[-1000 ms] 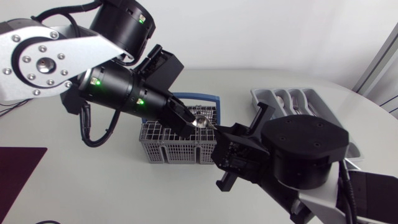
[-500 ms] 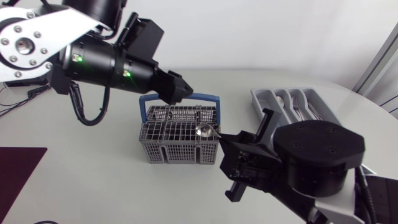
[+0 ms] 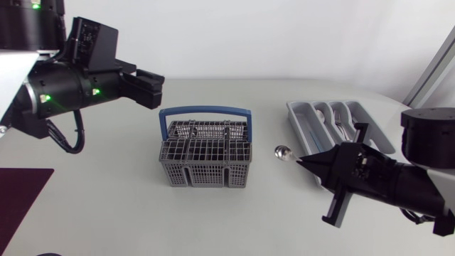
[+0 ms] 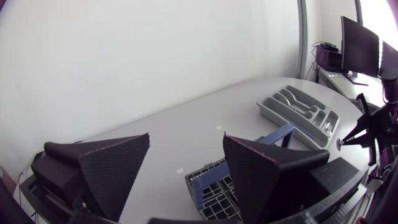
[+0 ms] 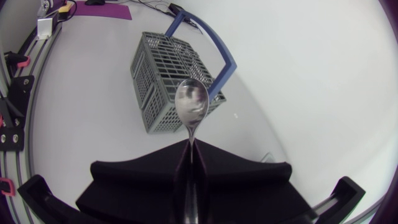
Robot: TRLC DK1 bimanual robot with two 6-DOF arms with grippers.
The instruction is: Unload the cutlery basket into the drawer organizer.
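You have room to pass between the basket [image 3: 205, 162] and the organizer [image 3: 301, 122]. The basket's blue handle [image 3: 205, 112] stands up high.

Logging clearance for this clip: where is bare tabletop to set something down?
Bare white table: left of and in front of the blue-handled grey mesh cutlery basket. Crowded: between it and the grey drawer organizer, where the right gripper holds a silver spoon.

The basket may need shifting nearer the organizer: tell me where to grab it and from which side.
Grip the blue handle at mid-span, coming from straight above. It stands upright over the basket, a thin bar with free space beneath, so the jaws can likely close across it.
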